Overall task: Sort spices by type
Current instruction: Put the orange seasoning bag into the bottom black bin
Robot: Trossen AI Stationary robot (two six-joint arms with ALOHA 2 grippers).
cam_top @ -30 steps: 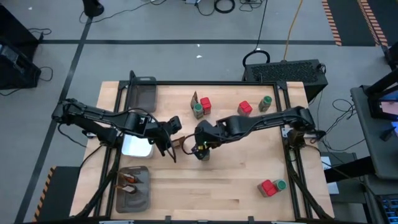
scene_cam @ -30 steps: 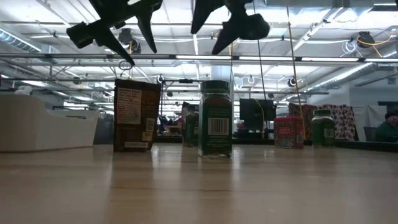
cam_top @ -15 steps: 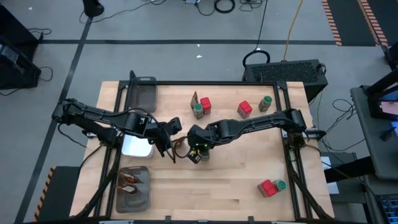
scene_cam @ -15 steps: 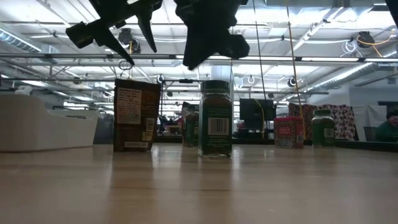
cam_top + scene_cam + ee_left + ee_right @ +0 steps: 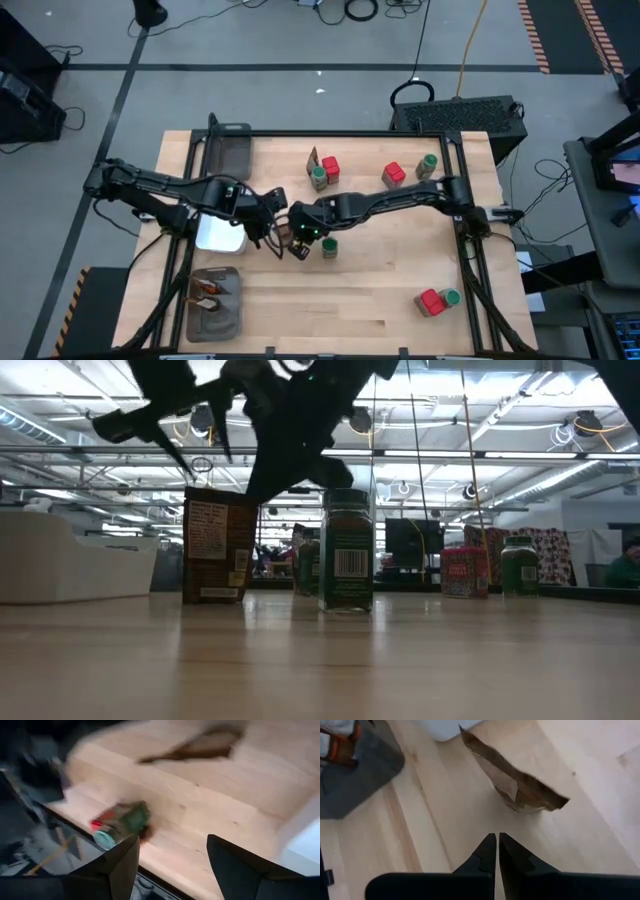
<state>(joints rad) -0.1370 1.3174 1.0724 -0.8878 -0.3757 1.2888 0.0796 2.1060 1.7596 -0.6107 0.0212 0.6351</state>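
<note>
In the high view, the left gripper (image 5: 272, 225) and the right gripper (image 5: 297, 240) are close together over the middle of the table (image 5: 380, 290), with a brown sachet (image 5: 287, 233) between them and a green-lid jar (image 5: 328, 246) just beside the right one. More spices stand apart: a group at the far edge (image 5: 322, 172), a red box with a jar (image 5: 406, 172) near it, and one pair at the near right corner (image 5: 436, 301). A white dish (image 5: 220, 234) lies under the left arm, and a grey tray (image 5: 214, 301) is at the near left. In the low view, the sachet (image 5: 217, 545) and the jar (image 5: 346, 550) stand upright on the wood, both grippers dark above them. In the left wrist view, its fingers (image 5: 116, 867) stand apart and hold nothing. In the right wrist view, the fingertips (image 5: 492, 851) are pressed together, empty, above bare wood near the sachet (image 5: 520, 787).
</note>
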